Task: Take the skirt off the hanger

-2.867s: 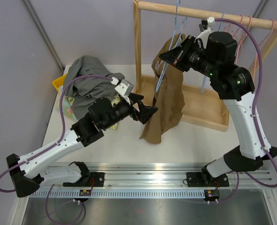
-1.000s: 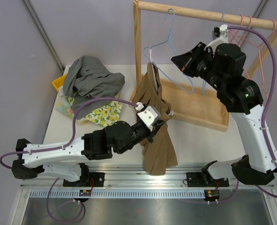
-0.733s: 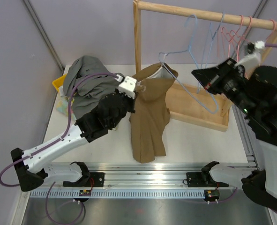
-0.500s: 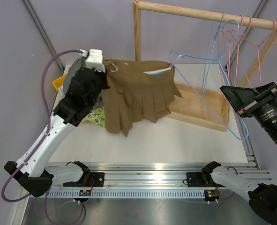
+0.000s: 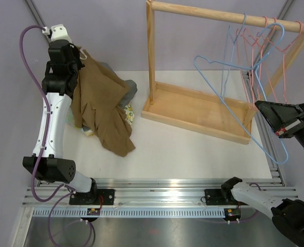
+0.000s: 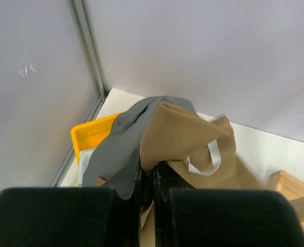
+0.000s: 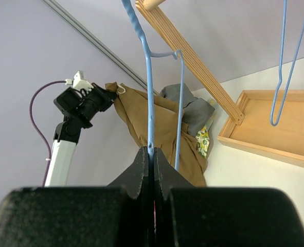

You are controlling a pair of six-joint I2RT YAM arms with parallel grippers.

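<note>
Separation looks done: left tool pinches the brown pleated skirt, right tool clamps the bare blue wire hanger; next, lay the skirt down.

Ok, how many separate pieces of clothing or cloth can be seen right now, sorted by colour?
Brown skirt: 1
Grey garment: 1
Yellow floral cloth: 1
Total: 3
</note>
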